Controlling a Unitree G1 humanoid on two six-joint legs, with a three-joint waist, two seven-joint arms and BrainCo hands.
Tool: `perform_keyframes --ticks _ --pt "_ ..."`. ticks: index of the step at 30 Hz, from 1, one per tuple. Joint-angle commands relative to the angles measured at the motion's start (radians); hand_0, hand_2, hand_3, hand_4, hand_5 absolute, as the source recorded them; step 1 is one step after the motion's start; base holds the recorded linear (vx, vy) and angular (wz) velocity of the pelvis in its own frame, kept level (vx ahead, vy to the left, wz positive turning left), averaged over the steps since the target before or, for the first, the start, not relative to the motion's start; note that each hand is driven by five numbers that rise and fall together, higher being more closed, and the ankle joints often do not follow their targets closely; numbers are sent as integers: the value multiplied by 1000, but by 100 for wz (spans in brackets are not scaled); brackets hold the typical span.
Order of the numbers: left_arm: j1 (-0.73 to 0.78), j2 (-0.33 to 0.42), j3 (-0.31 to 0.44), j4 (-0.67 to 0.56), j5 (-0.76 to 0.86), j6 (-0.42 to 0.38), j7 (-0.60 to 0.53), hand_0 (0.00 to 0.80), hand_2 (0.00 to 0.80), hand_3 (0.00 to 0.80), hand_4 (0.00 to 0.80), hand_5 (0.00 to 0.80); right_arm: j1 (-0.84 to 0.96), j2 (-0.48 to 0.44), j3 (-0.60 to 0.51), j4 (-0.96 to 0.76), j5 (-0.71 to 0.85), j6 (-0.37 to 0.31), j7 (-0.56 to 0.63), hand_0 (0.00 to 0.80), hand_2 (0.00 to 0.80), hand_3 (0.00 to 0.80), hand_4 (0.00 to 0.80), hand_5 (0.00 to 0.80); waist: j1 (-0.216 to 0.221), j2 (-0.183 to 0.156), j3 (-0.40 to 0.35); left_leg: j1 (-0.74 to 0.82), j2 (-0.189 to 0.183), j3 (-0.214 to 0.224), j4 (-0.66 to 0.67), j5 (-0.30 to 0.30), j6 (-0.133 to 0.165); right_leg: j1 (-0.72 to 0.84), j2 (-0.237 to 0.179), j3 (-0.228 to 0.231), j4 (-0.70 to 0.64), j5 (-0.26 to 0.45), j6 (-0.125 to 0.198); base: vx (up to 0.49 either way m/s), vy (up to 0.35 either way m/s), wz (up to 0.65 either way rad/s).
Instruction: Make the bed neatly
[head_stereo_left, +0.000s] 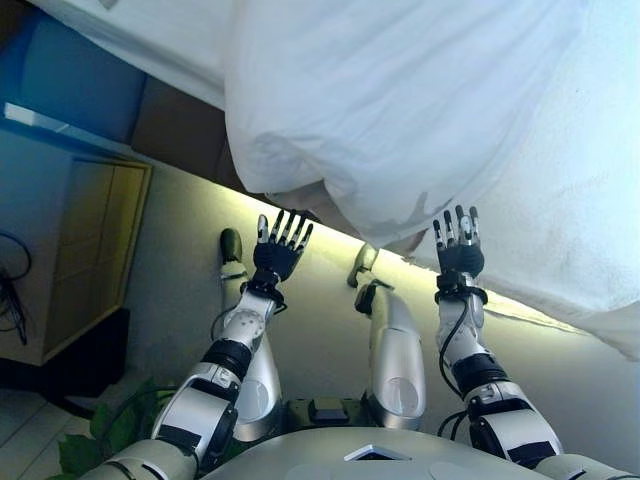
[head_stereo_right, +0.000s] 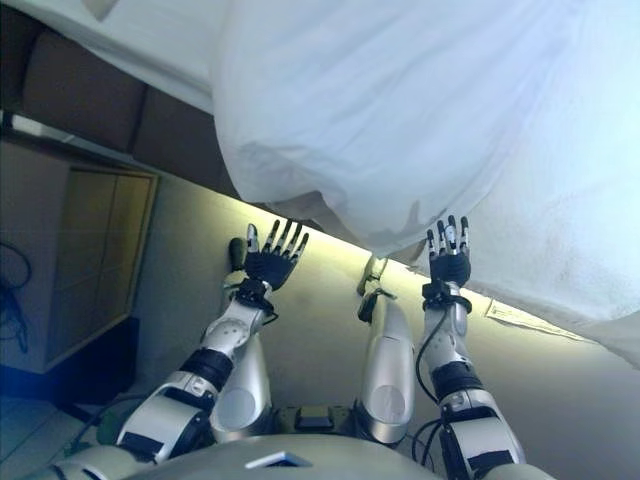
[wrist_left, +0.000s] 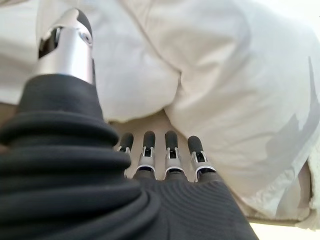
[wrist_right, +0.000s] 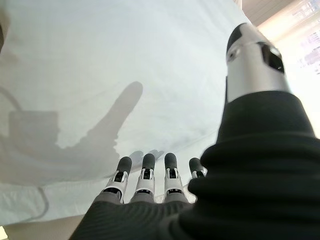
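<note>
No readable text anywhere — the white duvet (head_stereo_left: 400, 110) carries no label or print, and the wooden cabinet (head_stereo_left: 95, 250), below the duvet's near edge, shows plain panels only — no numbers, no signs

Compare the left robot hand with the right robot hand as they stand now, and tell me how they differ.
The left robot hand tilts toward the right with its fingers fanned; the right robot hand points straight ahead with its fingers closer together. The left robot hand sits under the bulging, bunched edge of the white duvet; the right robot hand is below the flatter cloth beside that bulge. Both are open, fingers straight, holding nothing.
</note>
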Motion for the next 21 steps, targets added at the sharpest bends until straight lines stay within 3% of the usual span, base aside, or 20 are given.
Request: perform_keyframes --ticks 1,10,21 --pt "-23 0 -16 -31 -29 17 -23 0 0 0 0 0 27 -34 -16 -127 33 -73 1 0 0 0 0 0 26 -21 20 -93 -6 -9 63 37 98 -42 -38 45 125 -27 46 9 -46 -9" --pt "-102 -17 -53 -57 -100 6 -41 0 0 0 0 0 2 -40 -21 -138 38 -95 13 0 0 0 0 0 4 -39 20 -172 -19 -19 114 20 117 -124 -24 73 170 -36 42 7 -29 -5" --pt "-130 -38 -57 -88 -239 -8 -61 0 0 0 0 0 46 -66 -69 -204 23 -106 -3 0 0 0 0 0 -52 -58 20 -256 -22 2 241 -43 139 -219 -8 133 254 -55 32 9 44 -11"
